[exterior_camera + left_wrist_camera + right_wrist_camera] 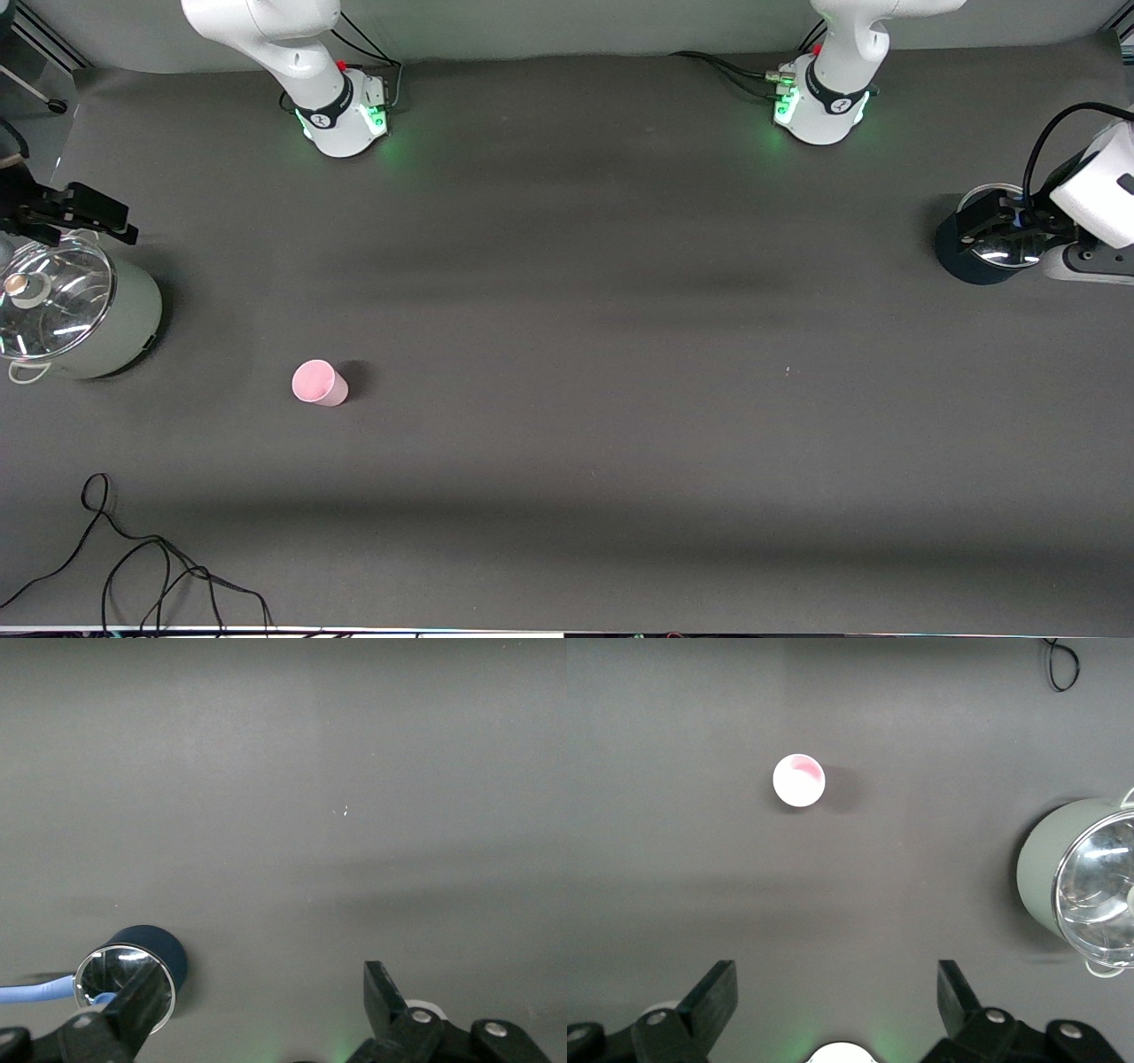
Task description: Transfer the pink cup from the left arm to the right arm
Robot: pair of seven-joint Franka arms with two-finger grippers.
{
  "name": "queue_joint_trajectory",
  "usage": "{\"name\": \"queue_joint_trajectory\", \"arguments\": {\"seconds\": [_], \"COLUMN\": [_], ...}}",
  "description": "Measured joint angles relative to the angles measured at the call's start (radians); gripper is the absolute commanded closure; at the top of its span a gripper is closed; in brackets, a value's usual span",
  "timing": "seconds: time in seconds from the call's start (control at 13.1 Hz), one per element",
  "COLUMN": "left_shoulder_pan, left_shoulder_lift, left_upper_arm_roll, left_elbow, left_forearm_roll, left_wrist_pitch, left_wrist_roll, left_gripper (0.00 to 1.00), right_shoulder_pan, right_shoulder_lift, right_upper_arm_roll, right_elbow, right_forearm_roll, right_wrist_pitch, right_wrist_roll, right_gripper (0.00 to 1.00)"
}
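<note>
The pink cup [319, 383] stands on the dark table toward the right arm's end, apart from both grippers. It also shows in the right wrist view [799, 780], alone on the mat. My right gripper [75, 213] hangs open and empty above the lidded pot at that end of the table; its jaws stand wide apart in its wrist view [835, 979]. My left gripper [997, 221] is open and empty over a dark blue container at the left arm's end, jaws wide apart [266, 979].
A grey-green pot [115, 328] with a glass lid stands at the right arm's end [1036, 873]. A dark blue shiny-lined container [961, 257] sits at the left arm's end [164, 943]. A black cable [133, 549] lies near the table's front edge.
</note>
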Motion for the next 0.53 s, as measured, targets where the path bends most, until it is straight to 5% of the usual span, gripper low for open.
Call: {"name": "queue_joint_trajectory", "arguments": {"seconds": [0.53], "left_shoulder_pan": [0.005], "left_shoulder_lift": [0.001], "left_upper_arm_roll": [0.0], "left_elbow": [-0.012], "left_forearm_roll": [-0.004], "left_wrist_pitch": [0.02], "left_wrist_roll": [0.0], "left_gripper": [0.0], "right_shoulder_pan": [0.014], "right_shoulder_lift": [0.018], "right_upper_arm_roll": [0.006], "right_elbow": [0.0], "right_forearm_roll": [0.0], "right_wrist_pitch": [0.016], "right_wrist_roll": [0.0], "right_gripper": [0.0]}}
